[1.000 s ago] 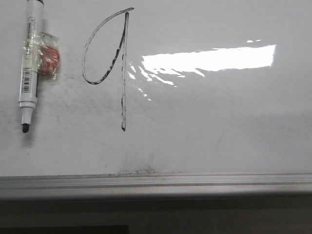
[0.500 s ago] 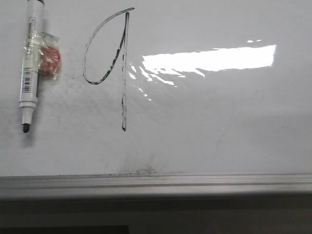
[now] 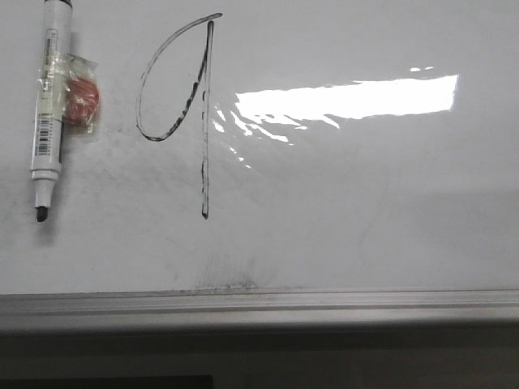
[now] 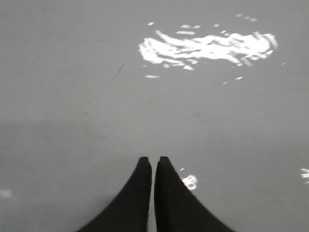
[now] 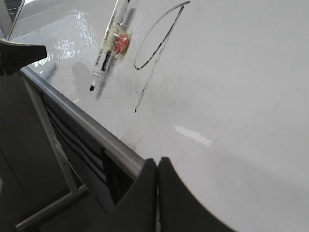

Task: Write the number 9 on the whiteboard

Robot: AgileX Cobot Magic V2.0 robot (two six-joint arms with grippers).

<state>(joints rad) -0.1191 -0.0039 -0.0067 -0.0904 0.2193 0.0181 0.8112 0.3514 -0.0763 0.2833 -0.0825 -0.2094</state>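
The front view is evenly lit, and a long, bright glare band (image 3: 349, 99) is thrown across the whiteboard (image 3: 365, 211) just right of the number 9 (image 3: 185, 97) — detail is washed out there, with ragged flecks at the band's left end. A soft shadow is cast beside the marker (image 3: 47, 105), and the strip below the frame edge (image 3: 259, 306) is left dark. The left wrist view is dim, grey and soft, with a broken patch of glare (image 4: 207, 47); the left end effector (image 4: 153, 161) is reduced to a black silhouette. The right wrist view is brighter and sharper, though the right end effector (image 5: 157, 162) is rendered dark and a broad shadow is spread around it.
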